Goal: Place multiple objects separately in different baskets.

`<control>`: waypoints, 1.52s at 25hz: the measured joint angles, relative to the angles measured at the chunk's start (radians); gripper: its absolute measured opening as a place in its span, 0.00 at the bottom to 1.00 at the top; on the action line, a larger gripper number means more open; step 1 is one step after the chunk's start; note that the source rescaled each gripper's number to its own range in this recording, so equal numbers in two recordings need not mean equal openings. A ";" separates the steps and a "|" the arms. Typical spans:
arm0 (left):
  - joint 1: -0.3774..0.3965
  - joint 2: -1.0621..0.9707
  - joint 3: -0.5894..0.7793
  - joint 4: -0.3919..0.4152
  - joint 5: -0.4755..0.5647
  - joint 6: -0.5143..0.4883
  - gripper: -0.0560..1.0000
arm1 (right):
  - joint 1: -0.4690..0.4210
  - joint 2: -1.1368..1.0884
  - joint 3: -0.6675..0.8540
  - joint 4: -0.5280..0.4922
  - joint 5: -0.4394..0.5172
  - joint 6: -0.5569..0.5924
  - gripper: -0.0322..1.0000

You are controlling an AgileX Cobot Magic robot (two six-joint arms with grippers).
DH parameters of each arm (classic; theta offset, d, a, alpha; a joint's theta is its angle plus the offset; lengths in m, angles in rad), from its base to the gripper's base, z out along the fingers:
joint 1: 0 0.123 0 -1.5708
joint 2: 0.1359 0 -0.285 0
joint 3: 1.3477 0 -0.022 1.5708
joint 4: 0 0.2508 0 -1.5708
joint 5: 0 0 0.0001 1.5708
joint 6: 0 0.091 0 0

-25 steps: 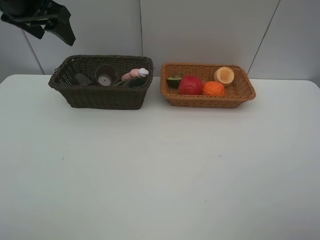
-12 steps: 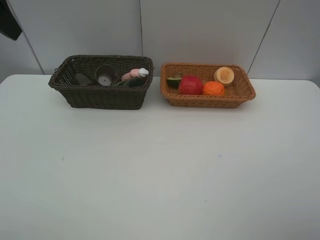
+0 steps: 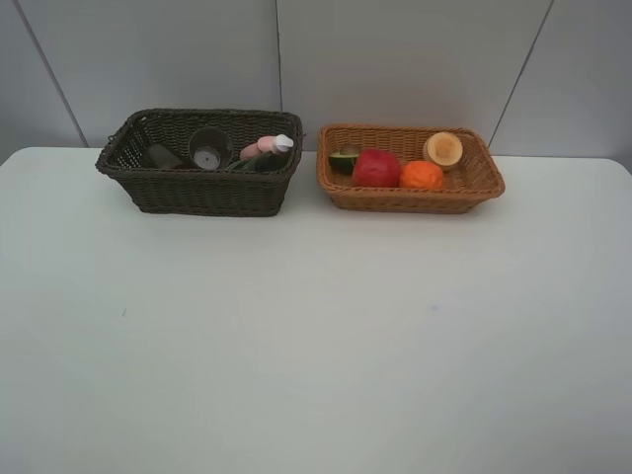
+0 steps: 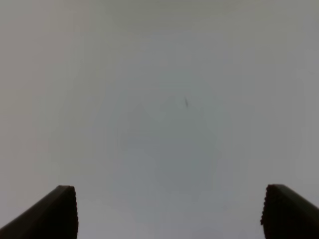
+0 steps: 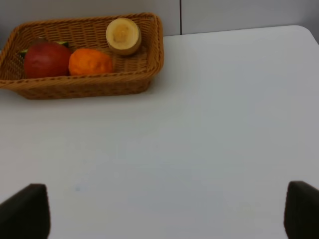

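Note:
The dark brown basket (image 3: pixel 202 188) at the back left holds two brownish cups (image 3: pixel 209 148), the pink spray bottle (image 3: pixel 259 147) and the dark pump bottle (image 3: pixel 269 159). The light tan basket (image 3: pixel 415 197) at the back right holds the halved avocado (image 3: pixel 344 159), red apple (image 3: pixel 376 167), orange (image 3: pixel 423 175) and cut fruit (image 3: pixel 443 149); it also shows in the right wrist view (image 5: pixel 89 84). My left gripper (image 4: pixel 169 211) is open and empty over bare white surface. My right gripper (image 5: pixel 167 211) is open and empty, well short of the tan basket. Neither arm shows in the high view.
The white table (image 3: pixel 316 326) spreads in front of both baskets. A grey panelled wall (image 3: pixel 395 59) stands right behind them. The table's right edge (image 5: pixel 311 37) shows in the right wrist view.
The left arm, seen at the top left a second ago, has withdrawn out of the high view. The baskets and their contents have not moved.

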 joint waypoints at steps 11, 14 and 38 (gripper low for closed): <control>0.000 -0.375 0.320 -0.049 -0.057 -0.001 1.00 | 0.000 0.000 0.000 0.000 0.000 0.000 0.99; 0.000 -0.444 0.380 -0.060 -0.067 -0.001 1.00 | 0.000 0.000 0.000 0.000 0.000 0.000 0.99; 0.039 -0.749 0.438 -0.086 -0.134 -0.009 1.00 | 0.000 0.000 0.000 0.000 0.000 0.000 0.99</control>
